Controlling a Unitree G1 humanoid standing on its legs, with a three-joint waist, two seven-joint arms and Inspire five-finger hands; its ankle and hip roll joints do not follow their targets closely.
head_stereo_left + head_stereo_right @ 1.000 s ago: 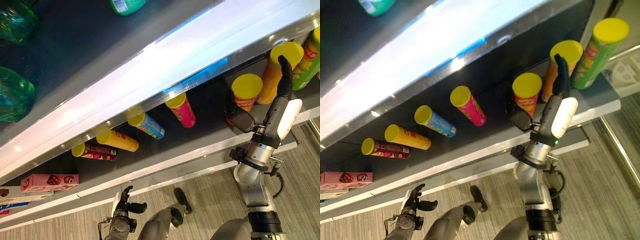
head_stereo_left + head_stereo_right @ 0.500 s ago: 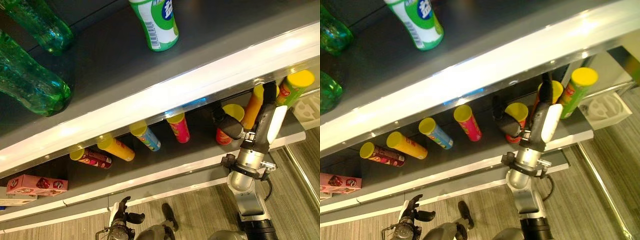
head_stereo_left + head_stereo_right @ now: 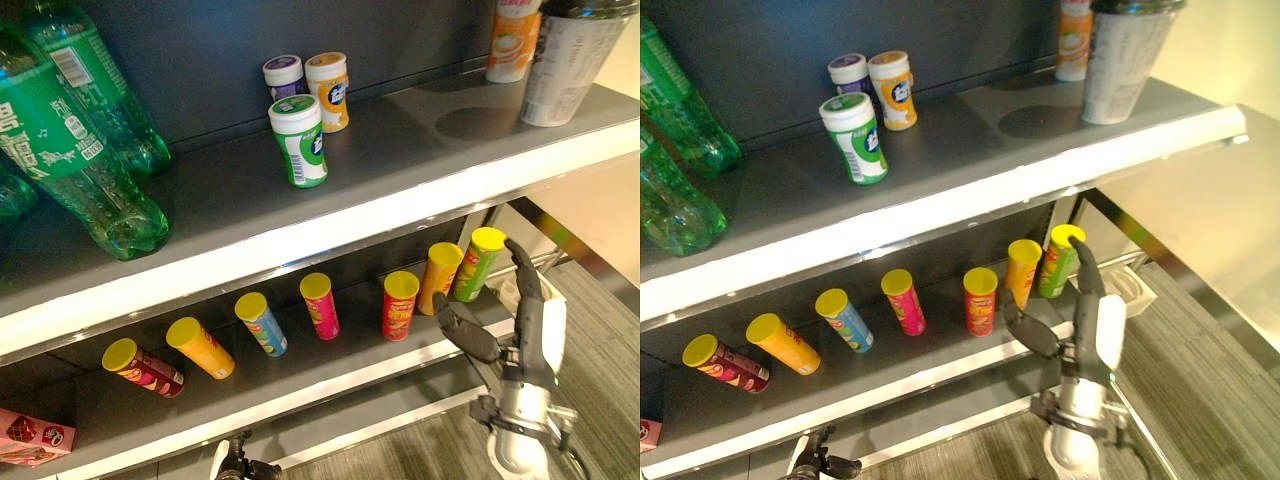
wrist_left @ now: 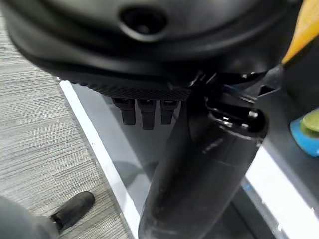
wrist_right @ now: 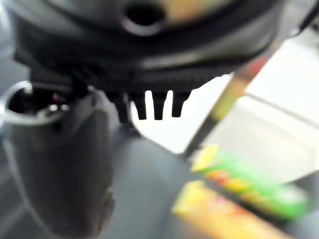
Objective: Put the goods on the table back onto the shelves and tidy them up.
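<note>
Right hand (image 3: 525, 335): we see its fingers (image 3: 524, 280) straight, holding nothing, at 5 o'clock of the green can (image 3: 477, 263).
Left hand (image 3: 820, 462): fingers' state we cannot tell.

The right hand (image 3: 525, 320) is dark, with slim black fingers and a white-covered back, on a silver-grey ringed wrist. The left hand (image 3: 238, 465) is black too.

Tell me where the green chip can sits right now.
The green chip can stands on the lower shelf, rightmost in the row, beside the orange can.
</note>
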